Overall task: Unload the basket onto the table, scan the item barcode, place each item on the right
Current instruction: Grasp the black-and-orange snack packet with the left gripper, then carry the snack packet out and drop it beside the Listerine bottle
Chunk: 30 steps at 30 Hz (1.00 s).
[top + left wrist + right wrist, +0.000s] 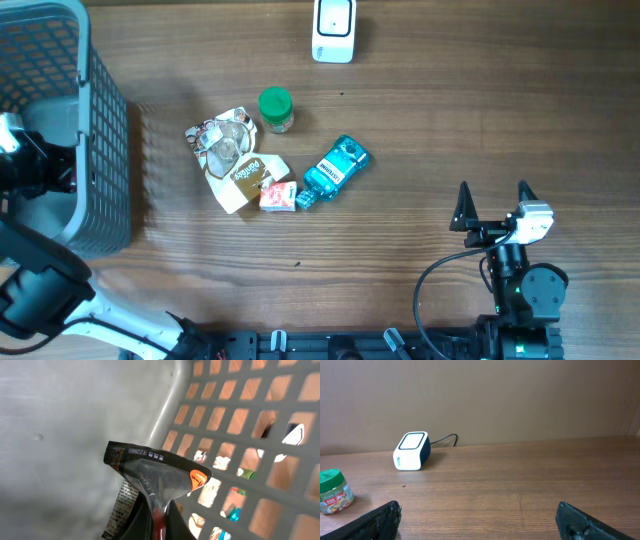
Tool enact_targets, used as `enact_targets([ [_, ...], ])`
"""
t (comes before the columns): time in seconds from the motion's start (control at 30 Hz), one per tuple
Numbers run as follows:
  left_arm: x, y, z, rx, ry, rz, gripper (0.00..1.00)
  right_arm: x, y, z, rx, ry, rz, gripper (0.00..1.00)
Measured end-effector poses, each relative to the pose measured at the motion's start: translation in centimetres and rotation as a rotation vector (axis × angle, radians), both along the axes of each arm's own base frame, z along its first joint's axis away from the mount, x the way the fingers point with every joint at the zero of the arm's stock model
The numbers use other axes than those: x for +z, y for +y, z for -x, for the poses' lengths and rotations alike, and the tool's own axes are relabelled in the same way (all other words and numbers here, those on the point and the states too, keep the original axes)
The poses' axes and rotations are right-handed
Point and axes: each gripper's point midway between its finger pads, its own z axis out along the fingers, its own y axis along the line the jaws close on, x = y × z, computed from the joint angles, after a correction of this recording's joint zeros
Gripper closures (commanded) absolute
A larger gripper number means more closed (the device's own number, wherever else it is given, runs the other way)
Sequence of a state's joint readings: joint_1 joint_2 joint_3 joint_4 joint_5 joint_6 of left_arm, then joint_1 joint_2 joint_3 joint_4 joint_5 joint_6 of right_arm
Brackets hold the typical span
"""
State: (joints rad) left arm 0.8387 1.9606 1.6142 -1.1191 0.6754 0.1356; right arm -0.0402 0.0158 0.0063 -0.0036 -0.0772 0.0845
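**While the packet sits pinched in the basket, the scanner waits across the table**

Since the left gripper [159, 512] is down inside the grey basket [105, 130] at the table's left edge, the step in hand looks like the pick-up: taking one item out so it can be scanned. Its jaws are pressed together on the lower end of a dark foil packet [150, 467] with an orange mark. The packet stands up from the fingers, above the basket's solid floor with the lattice side just behind it. A white printed panel [122, 505] runs down its left face. This may be the barcode, but it is too slanted to read.

Further right, in the middle of the table [400, 250], a loose group lies well apart from the basket: crumpled packets [228, 148], a small red-and-white carton [278, 196], a green-lidded jar [276, 108] and a blue bottle [335, 168]. None of these is being touched.

Beyond them, at the far edge, stands the white scanner [333, 28], with its cable trailing behind it in the right wrist view.

At the right, the right gripper [493, 195] is held up near the table's near edge, jaws spread wide and holding nothing.

The next move, as I judge it, is to lift the packet clear of the basket rim without snagging the lattice. It then has to travel over the group of items to the scanner and be turned so the printed panel faces the window. The thin foil may flop or twist in the pinch, so the facing will need care.
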Motion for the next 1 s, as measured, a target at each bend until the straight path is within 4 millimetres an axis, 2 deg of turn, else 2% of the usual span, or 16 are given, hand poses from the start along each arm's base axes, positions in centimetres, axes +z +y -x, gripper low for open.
enact_targets([
  [0.07,1.4,0.5,-0.2,0.022,-0.011,-0.026,0.96,0.0,0.0,0.0,0.000,0.000,0.000,0.00],
  [0.17,4.7,1.2,-0.7,0.059,-0.059,-0.081,0.96,0.0,0.0,0.0,0.000,0.000,0.000,0.00],
  [0.3,11.5,1.5,-1.0,0.083,-0.184,-0.197,0.96,0.0,0.0,0.0,0.000,0.000,0.000,0.00],
  [0.37,14.4,1.0,-0.9,0.085,-0.244,-0.230,0.96,0.0,0.0,0.0,0.000,0.000,0.000,0.00],
  [0.43,18.6,-0.4,-0.3,0.079,-0.333,-0.276,0.96,0.0,0.0,0.0,0.000,0.000,0.000,0.00],
  [0.5,21.0,-1.8,0.3,0.067,-0.385,-0.307,0.96,0.0,0.0,0.0,0.000,0.000,0.000,0.00],
  [0.53,22.5,-3.2,0.5,0.046,-0.417,-0.322,0.96,0.0,0.0,0.0,0.000,0.000,0.000,0.00],
  [0.6,24.0,-6.0,0.4,-0.011,-0.460,-0.330,0.96,0.0,0.0,0.0,0.000,0.000,0.000,0.00],
  [0.67,24.9,-10.6,-0.5,-0.123,-0.494,-0.302,0.96,0.0,0.0,0.0,-0.001,0.000,0.000,0.00],
  [0.8,24.4,-18.7,-2.1,-0.341,-0.501,-0.245,0.96,0.0,0.0,0.0,0.000,0.001,0.000,0.00],
  [0.87,23.6,-24.3,-2.6,-0.491,-0.493,-0.232,0.96,0.0,0.0,0.0,0.000,0.001,0.000,0.00],
  [0.93,22.5,-28.0,-2.8,-0.587,-0.472,-0.238,0.96,0.0,0.0,0.0,0.000,0.001,0.000,0.00],
  [1.0,20.7,-32.7,-3.1,-0.712,-0.444,-0.236,0.96,0.0,0.0,0.0,0.000,0.001,0.000,0.00],
])
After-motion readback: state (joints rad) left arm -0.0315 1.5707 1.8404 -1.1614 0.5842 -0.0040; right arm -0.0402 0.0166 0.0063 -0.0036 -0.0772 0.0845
